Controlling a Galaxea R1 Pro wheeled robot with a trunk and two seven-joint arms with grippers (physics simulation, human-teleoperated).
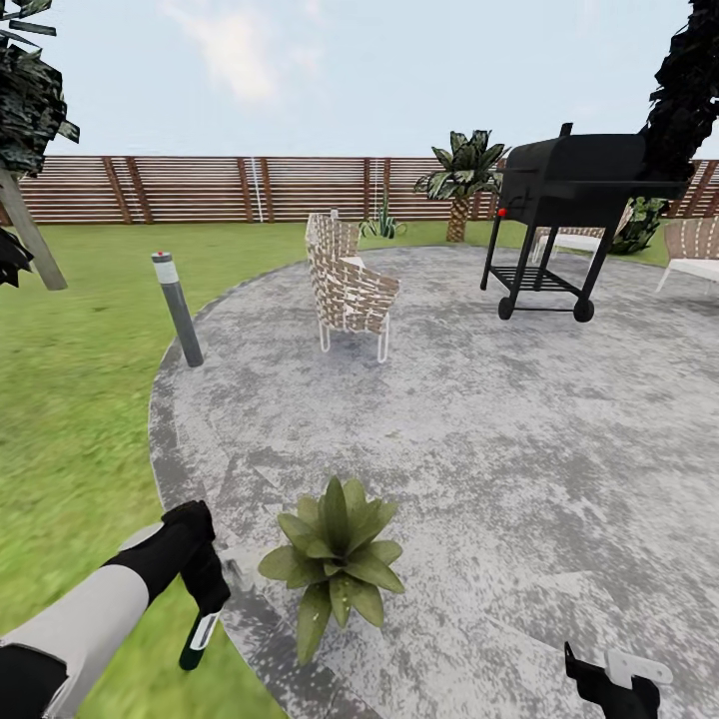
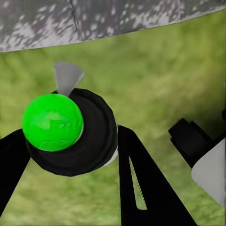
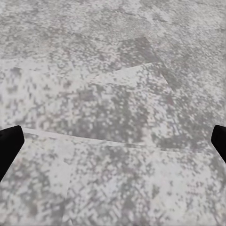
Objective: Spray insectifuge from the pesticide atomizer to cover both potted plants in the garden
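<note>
Beyond the potted plant (image 1: 335,559): chair (image 1: 350,290), bollard (image 1: 178,310), grill (image 1: 569,200).

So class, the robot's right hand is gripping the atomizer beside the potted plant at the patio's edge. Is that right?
Not quite: it is the left hand, not the right, that grips the atomizer beside the potted plant at the patio edge. The head view shows it; the right hand holds nothing.

Our left arm (image 1: 90,609): white forearm shell, black wrist section, black cuff near the shoulder end.
Our left gripper (image 2: 70,155): flat black tapered fingers, one with a slim slot.
Our right gripper (image 1: 611,679): black, with a pale grey plate.
</note>
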